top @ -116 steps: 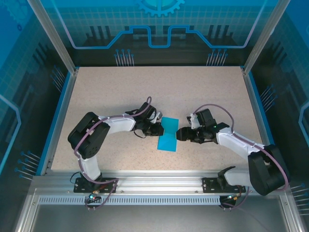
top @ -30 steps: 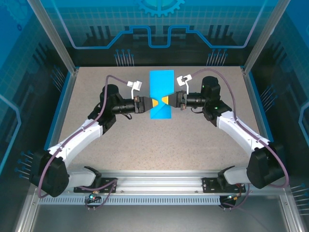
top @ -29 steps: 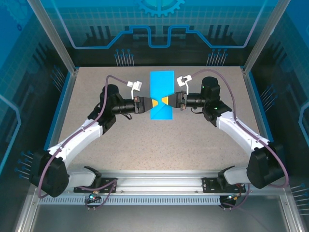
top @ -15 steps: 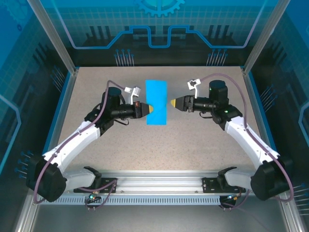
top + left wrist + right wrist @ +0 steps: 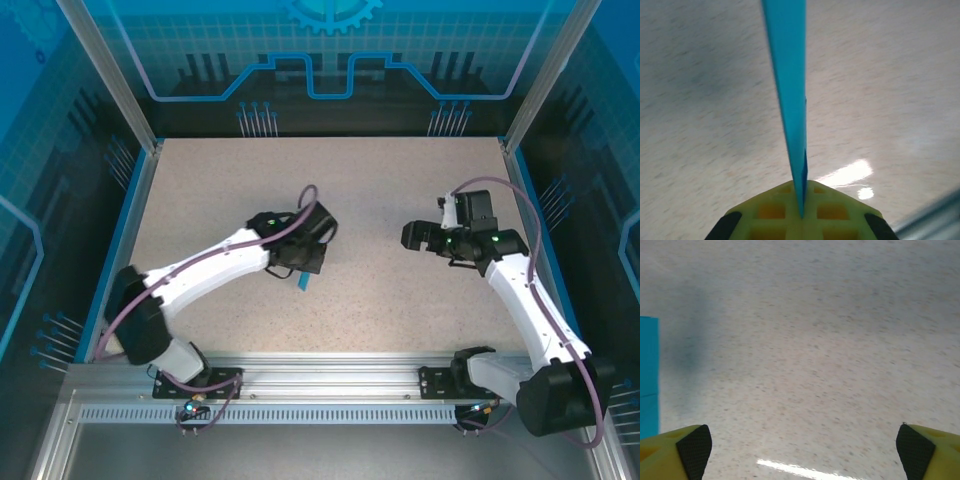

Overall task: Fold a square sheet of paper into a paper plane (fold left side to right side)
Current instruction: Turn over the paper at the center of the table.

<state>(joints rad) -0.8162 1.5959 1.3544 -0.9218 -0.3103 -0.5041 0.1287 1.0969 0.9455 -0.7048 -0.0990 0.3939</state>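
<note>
Your paper is plain teal-blue, your table speckled beige, your fingers yellow with black textured pads.

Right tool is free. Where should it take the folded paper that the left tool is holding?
Probably the free end of the folded paper, farthest from the left tool. The left wrist view shows it edge-on, a thin strip pinched at one end between shut jaws. Bring the open right tool in from its own side, jaws either side of the flat faces.
</note>
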